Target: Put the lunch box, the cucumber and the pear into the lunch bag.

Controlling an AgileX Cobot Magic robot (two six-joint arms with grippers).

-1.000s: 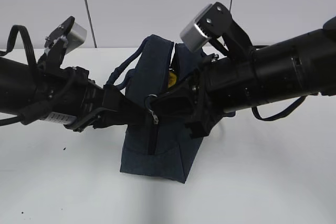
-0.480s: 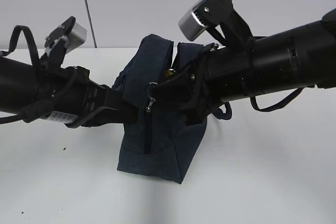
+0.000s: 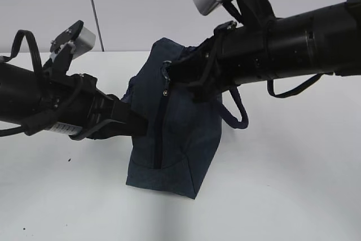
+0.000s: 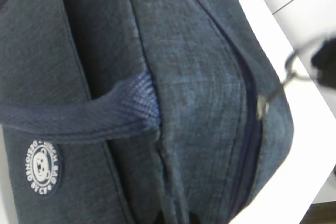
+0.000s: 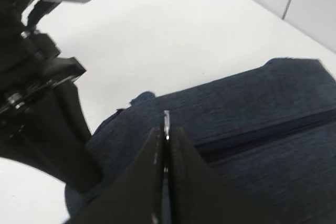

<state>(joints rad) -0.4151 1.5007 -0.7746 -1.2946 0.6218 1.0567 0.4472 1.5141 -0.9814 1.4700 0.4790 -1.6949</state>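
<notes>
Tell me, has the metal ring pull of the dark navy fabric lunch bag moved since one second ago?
Yes. The metal ring pull, pinched by the right gripper, has gone up the dark navy fabric lunch bag, away from the white table.

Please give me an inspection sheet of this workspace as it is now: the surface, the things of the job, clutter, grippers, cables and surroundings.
Surface: white table, a few small dark specks near its left edge.
Lunch bag: dark navy, stands upright between the arms; one handle hangs on its right side.
Zipper pull: metal ring, near the top of the bag.
Lunch box, cucumber, pear: nothing seen.
Clutter: nothing seen.
Left gripper: against the bag's left side; fingers closed.
Right gripper: fingers closed on the zipper pull.
Cables: black loops on both arms.
Surroundings: pale wall with thin dark seams.
</notes>
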